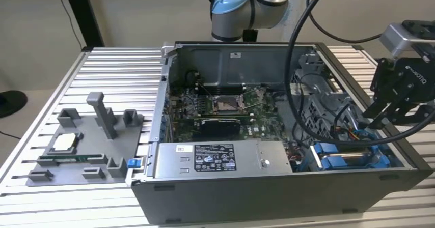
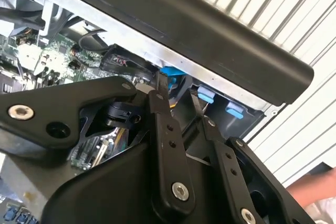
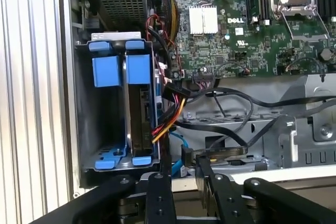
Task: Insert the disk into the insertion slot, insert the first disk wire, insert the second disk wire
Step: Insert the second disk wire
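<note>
Hovering above the insertion slot: tool, fingers down.

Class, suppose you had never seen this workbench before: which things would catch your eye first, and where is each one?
First, the open computer case in the middle of the slatted table, its green motherboard exposed. Next, the bright blue fittings of the insertion slot in the case's corner at the exterior view's right, with the disk standing inside. The black gripper hangs just above that corner.

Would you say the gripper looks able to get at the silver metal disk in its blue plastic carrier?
Probably yes: the gripper hovers beside the open grey sheet-metal bay, though red and yellow wires crowd the disk.
</note>
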{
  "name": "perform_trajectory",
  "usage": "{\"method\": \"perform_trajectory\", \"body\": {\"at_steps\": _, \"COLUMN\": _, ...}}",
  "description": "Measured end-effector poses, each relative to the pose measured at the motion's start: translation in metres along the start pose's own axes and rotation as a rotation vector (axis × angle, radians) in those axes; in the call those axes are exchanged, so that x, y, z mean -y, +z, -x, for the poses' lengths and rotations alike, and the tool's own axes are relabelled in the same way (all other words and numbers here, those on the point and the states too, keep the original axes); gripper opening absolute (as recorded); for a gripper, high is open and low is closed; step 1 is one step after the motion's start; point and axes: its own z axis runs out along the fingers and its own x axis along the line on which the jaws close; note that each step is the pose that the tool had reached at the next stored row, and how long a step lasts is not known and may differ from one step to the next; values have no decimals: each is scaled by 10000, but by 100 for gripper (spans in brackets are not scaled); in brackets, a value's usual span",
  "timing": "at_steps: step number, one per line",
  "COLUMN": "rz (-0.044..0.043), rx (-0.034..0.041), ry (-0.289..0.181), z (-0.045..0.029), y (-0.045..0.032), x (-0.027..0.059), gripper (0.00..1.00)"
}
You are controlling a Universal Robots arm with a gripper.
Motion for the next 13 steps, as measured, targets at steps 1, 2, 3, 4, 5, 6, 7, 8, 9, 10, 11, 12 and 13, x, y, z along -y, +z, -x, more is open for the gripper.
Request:
{"method": "perform_trajectory", "body": {"at_steps": 1, "rz": 41, "rx": -5, "ry": 5, "z": 1, "y": 9, "x": 8, "gripper": 100}}
{"method": "perform_trajectory", "body": {"at_steps": 2, "rz": 83, "rx": -8, "ry": 11, "z": 3, "y": 20, "x": 13, "gripper": 100}}
{"method": "perform_trajectory", "body": {"at_steps": 3, "rz": 121, "rx": -14, "ry": 18, "z": 8, "y": 28, "x": 17, "gripper": 100}}
{"method": "perform_trajectory", "body": {"at_steps": 4, "rz": 161, "rx": -17, "ry": 26, "z": 14, "y": 36, "x": 18, "gripper": 100}}
{"method": "perform_trajectory", "body": {"at_steps": 5, "rz": 187, "rx": -18, "ry": 34, "z": 23, "y": 41, "x": 18, "gripper": 100}}
{"method": "perform_trajectory", "body": {"at_steps": 6, "rz": 211, "rx": -19, "ry": 42, "z": 33, "y": 46, "x": 18, "gripper": 100}}
{"method": "perform_trajectory", "body": {"at_steps": 7, "rz": 238, "rx": -21, "ry": 50, "z": 45, "y": 53, "x": 18, "gripper": 100}}
{"method": "perform_trajectory", "body": {"at_steps": 8, "rz": 263, "rx": -22, "ry": 56, "z": 53, "y": 60, "x": 19, "gripper": 100}}
{"method": "perform_trajectory", "body": {"at_steps": 9, "rz": 278, "rx": -22, "ry": 59, "z": 54, "y": 68, "x": 20, "gripper": 100}}
{"method": "perform_trajectory", "body": {"at_steps": 10, "rz": 290, "rx": -22, "ry": 61, "z": 55, "y": 75, "x": 22, "gripper": 100}}
{"method": "perform_trajectory", "body": {"at_steps": 11, "rz": 301, "rx": -25, "ry": 60, "z": 55, "y": 79, "x": 25, "gripper": 100}}
{"method": "perform_trajectory", "body": {"at_steps": 12, "rz": 315, "rx": -27, "ry": 61, "z": 55, "y": 85, "x": 29, "gripper": 100}}
{"method": "perform_trajectory", "body": {"at_steps": 13, "rz": 323, "rx": -29, "ry": 63, "z": 54, "y": 88, "x": 31, "gripper": 100}}
